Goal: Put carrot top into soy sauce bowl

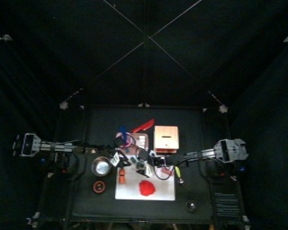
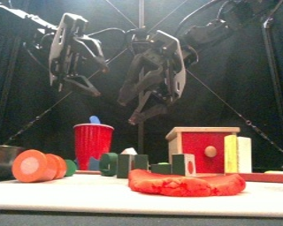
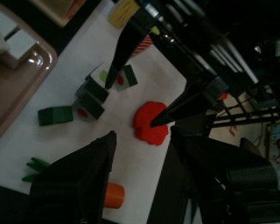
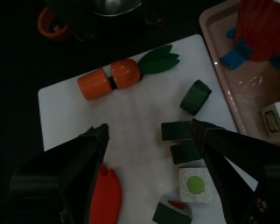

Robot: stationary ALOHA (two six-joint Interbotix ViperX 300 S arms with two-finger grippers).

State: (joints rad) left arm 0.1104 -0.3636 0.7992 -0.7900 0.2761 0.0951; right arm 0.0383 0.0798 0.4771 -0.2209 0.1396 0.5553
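A flat red blob (image 2: 186, 183) lies nearest on the white table (image 2: 109, 201). At nine o'clock of it lies the carrot (image 2: 38, 165), green top (image 4: 163, 59) attached. Behind stands a red cup (image 2: 93, 145). Both end effectors hang spread and empty: left (image 2: 73, 84), right (image 2: 150, 93). The soy sauce bowl (image 4: 111, 7) sits beyond the carrot.

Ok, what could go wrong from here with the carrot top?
The carrot top lies joined to the orange carrot body, so a grab may lift the whole carrot.
The soy sauce bowl is small and sits near the red ring; a drop could miss.
Green blocks nearby could be knocked.
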